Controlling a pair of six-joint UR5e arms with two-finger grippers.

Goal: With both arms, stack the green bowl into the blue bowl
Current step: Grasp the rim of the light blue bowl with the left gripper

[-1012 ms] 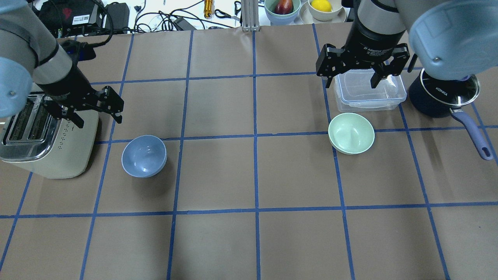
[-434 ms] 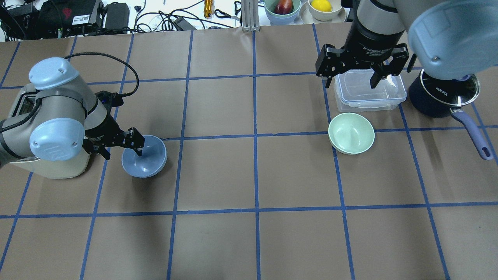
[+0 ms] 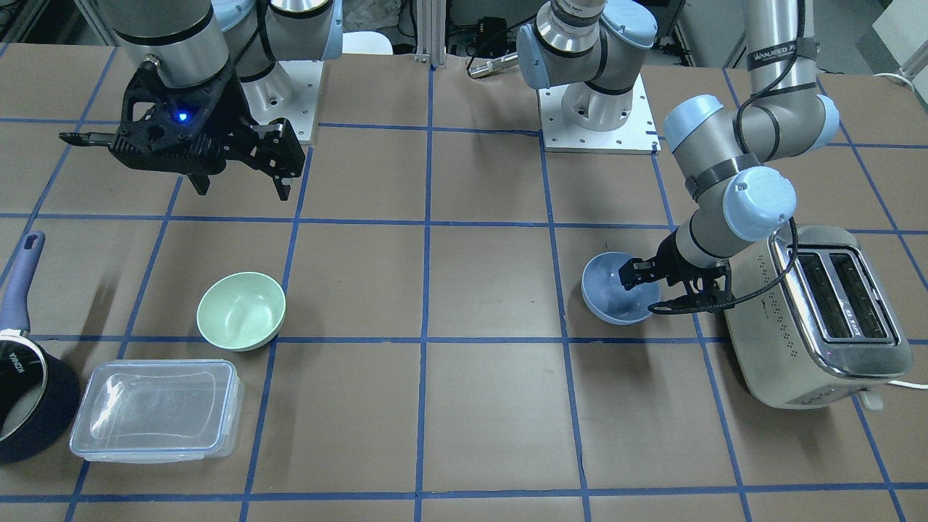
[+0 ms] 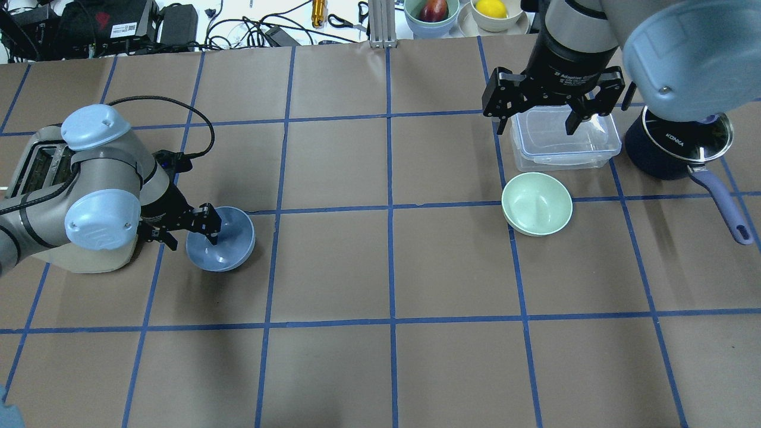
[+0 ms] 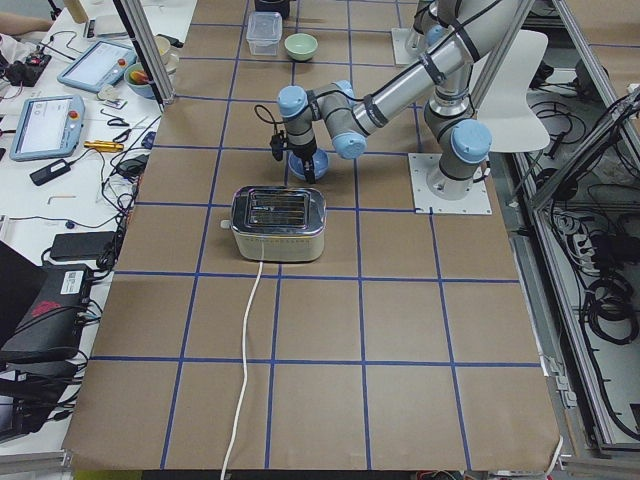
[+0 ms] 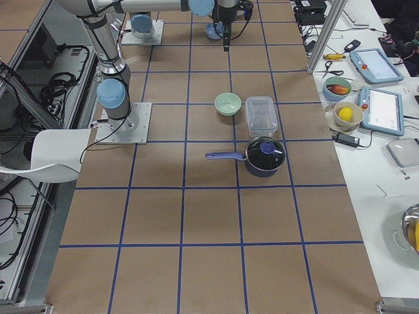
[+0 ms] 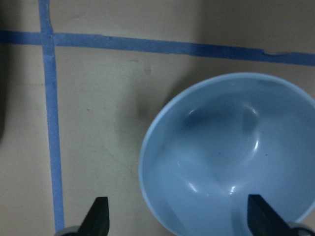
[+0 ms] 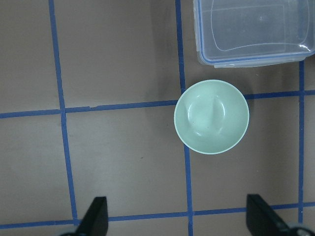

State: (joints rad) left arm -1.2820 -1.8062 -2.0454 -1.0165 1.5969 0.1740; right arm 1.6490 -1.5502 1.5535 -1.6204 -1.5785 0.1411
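**Blue bowl may tip at the rim**

The left gripper, wide open, straddles the bowl's rim beside the toaster; I think an uneven closing could tip it. The right gripper hangs wide open above the green bowl, which is on the table.

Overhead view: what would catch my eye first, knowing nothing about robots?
The left pincer straddles the rim of the blue bowl, open, next to a cream toaster. Across the table the right pincer hangs open in the air, well apart from the green bowl.

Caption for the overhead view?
Left tool open astride rim of blue bowl; right tool open, raised clear of green bowl.
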